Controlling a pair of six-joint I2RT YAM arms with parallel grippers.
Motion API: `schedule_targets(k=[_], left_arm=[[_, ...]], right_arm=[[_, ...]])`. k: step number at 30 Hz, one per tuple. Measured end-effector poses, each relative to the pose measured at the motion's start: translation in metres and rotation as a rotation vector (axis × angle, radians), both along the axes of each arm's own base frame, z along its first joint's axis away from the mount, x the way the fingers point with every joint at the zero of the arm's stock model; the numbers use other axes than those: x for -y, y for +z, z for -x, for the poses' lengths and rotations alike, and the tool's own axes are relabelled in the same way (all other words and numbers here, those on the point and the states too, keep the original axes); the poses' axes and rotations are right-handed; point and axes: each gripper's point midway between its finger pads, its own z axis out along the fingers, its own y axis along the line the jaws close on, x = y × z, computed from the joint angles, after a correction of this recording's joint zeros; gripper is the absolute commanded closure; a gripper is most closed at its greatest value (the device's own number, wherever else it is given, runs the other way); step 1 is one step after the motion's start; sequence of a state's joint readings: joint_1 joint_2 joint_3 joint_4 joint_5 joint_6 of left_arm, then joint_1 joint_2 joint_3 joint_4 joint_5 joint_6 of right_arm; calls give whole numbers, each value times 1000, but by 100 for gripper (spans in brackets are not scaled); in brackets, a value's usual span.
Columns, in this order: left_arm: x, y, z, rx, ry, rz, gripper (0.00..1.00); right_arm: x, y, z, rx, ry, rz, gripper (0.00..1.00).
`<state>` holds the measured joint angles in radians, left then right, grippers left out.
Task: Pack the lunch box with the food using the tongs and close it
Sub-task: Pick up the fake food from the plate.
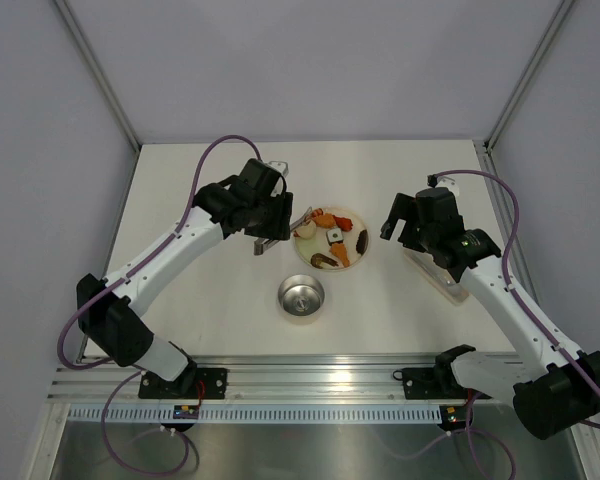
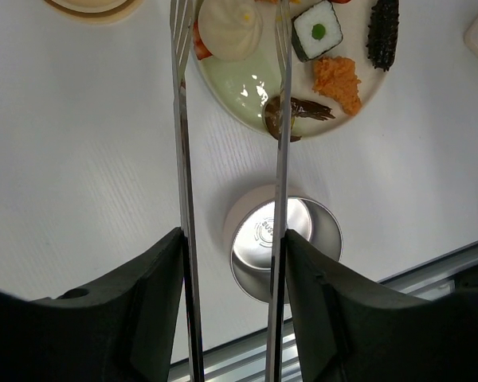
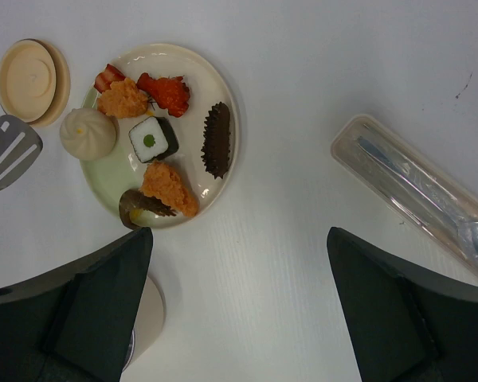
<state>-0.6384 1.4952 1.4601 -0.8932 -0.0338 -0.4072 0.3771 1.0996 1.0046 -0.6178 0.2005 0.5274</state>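
White worktop (image 1: 210, 300), pale walls. Left end effector (image 2: 233, 263) pinches the tongs (image 2: 181, 119), tips parted near the bun (image 2: 231, 28) on the plate (image 2: 239, 95). Lunch box (image 1: 301, 296) empty nearby. Right end effector (image 3: 239, 247) spread, idle. First pick pending: likely advance, squeeze, lift.

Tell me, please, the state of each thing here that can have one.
lunch box: open, empty, upright.
lid: off, lying flat on the table beside the plate.
tongs: gripped, arms apart.
food: all on the plate, none packed.
left gripper: shut on the tongs.
right gripper: open, empty.
clear case: lying flat, cutlery inside.
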Motion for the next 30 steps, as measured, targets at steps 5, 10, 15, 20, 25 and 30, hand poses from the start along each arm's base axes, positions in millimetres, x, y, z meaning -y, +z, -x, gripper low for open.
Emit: schedule_targets(k=[5, 10, 15, 20, 25, 30], left_arm=[[8, -12, -4, -22, -10, -32, 46], [20, -19, -8, -31, -29, -59, 46], [21, -24, -7, -32, -35, -81, 44], [20, -31, -8, -40, -33, -112, 44], [19, -39, -9, -50, -32, -142, 43], [19, -42, -10, -52, -33, -152, 42]], right_arm=[[0, 0, 0, 0, 0, 0, 1], [0, 0, 0, 0, 0, 0, 1], [0, 0, 0, 0, 0, 0, 1], [0, 0, 0, -1, 0, 0, 1], [-1, -4, -1, -12, 0, 4, 1], [-1, -6, -2, -19, 0, 7, 0]])
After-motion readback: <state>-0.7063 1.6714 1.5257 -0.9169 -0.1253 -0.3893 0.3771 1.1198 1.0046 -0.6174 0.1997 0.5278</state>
